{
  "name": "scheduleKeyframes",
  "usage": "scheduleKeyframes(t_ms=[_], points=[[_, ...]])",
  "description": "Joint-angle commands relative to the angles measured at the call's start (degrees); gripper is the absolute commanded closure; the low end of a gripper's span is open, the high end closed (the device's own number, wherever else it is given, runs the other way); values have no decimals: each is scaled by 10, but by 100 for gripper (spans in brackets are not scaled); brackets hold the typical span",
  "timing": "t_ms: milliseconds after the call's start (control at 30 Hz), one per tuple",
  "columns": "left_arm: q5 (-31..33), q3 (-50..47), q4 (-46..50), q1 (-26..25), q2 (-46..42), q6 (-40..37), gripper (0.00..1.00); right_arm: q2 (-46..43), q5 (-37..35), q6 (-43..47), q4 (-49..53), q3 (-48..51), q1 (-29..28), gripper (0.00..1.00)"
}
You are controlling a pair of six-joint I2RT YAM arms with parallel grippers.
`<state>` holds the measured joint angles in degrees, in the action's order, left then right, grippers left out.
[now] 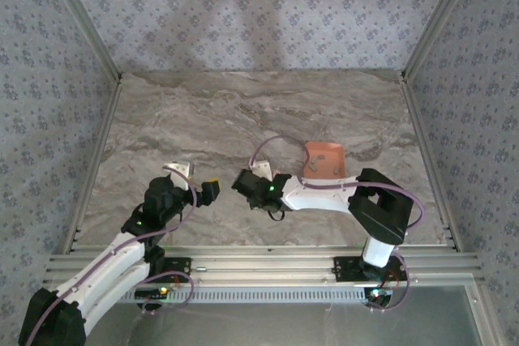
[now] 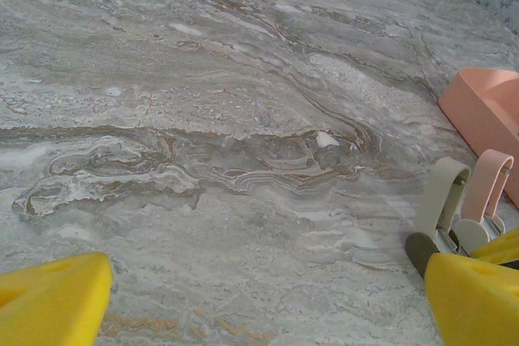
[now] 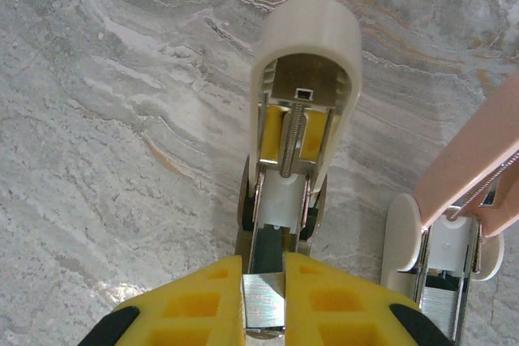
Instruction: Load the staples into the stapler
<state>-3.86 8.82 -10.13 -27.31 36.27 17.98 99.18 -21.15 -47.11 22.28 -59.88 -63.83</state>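
The left tool (image 1: 208, 190) stands wide open over the bare bench (image 1: 243, 111), toward 8 o'clock of its centre, gripping nothing. At its 3 o'clock, the right tool (image 3: 263, 285) is closed on a shiny grey strip of staples (image 3: 263, 307). Only the strip's end shows, facing 12 o'clock in line with the channel of the opened beige stapler (image 3: 304, 46). At 3 o'clock lies a pink stapler (image 3: 478, 160), with a ribbed grey row (image 3: 442, 309) in its channel. The salmon tray (image 1: 324, 151) sits at the bench's 3 o'clock.
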Motion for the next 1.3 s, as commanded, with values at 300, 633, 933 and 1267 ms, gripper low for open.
scheduleKeyframes(t_ms=[300, 633, 933, 1267], points=[[-11, -7, -10, 4, -11, -9, 2, 14, -3, -19, 23, 9, 11, 85], [-10, -7, -9, 4, -11, -9, 2, 15, -24, -18, 31, 11, 8, 85], [-10, -7, -9, 4, -11, -9, 2, 13, -27, -3, 4, 18, 11, 85], [-10, -8, -10, 4, -11, -9, 2, 7, -3, 4, -4, 29, 9, 83]])
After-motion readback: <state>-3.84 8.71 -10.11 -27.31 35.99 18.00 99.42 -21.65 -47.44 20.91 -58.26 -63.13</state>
